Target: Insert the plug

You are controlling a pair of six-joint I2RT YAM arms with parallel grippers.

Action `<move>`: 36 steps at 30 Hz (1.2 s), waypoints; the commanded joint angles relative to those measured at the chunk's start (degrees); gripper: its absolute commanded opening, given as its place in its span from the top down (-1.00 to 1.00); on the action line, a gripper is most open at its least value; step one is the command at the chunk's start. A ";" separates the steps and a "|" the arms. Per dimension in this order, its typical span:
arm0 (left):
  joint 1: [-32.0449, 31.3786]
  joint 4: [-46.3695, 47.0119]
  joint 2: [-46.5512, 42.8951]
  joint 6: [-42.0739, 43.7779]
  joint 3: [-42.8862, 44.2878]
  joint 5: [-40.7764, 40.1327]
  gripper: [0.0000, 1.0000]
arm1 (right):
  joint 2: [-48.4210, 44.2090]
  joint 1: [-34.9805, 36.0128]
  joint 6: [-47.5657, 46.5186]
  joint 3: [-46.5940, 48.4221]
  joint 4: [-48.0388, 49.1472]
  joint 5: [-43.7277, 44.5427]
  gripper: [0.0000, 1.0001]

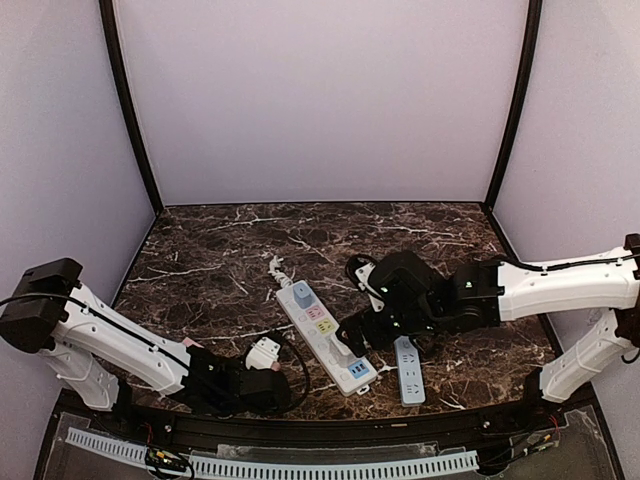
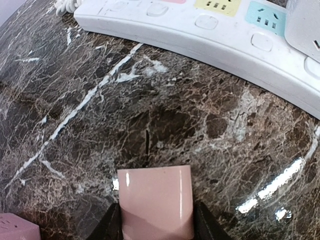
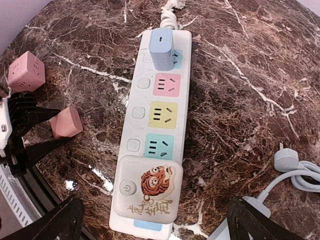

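Observation:
A white power strip (image 1: 318, 328) lies in the middle of the table, with pink, yellow and blue-green sockets (image 3: 160, 115). A blue plug (image 3: 162, 48) sits in its far socket. A white tiger-print adaptor (image 3: 148, 189) sits on its near end. My left gripper (image 2: 155, 225) is shut on a pink plug (image 2: 155, 200) and holds it low over the marble, left of the strip (image 2: 200, 40). The pink plug also shows in the right wrist view (image 3: 66, 122). My right gripper (image 3: 155, 225) is open and empty above the tiger adaptor.
A second pink cube (image 3: 26, 71) lies left of the strip, beside my left gripper. A grey-blue power strip (image 1: 408, 370) lies right of the white one. A white plug with its cable (image 3: 286, 161) lies on the right.

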 commanded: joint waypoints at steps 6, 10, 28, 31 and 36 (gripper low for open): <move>-0.25 17.27 -5.34 15.32 -5.51 -0.17 0.37 | 0.47 0.50 5.27 4.56 0.12 -9.53 -0.97; -0.21 36.99 -12.65 30.19 -12.81 3.53 0.45 | 1.73 0.47 7.36 8.15 -0.61 -14.06 -0.97; -0.25 69.88 -11.30 58.63 -16.90 16.39 0.51 | 7.25 0.17 12.92 13.89 -5.43 -30.87 -0.64; -0.21 71.07 -11.30 59.88 -17.08 16.58 0.51 | 7.14 0.26 13.15 13.59 -5.29 -32.57 -0.56; -0.25 73.32 -10.63 62.23 -17.14 16.97 0.52 | 7.27 0.25 13.38 13.79 -4.98 -34.52 -0.42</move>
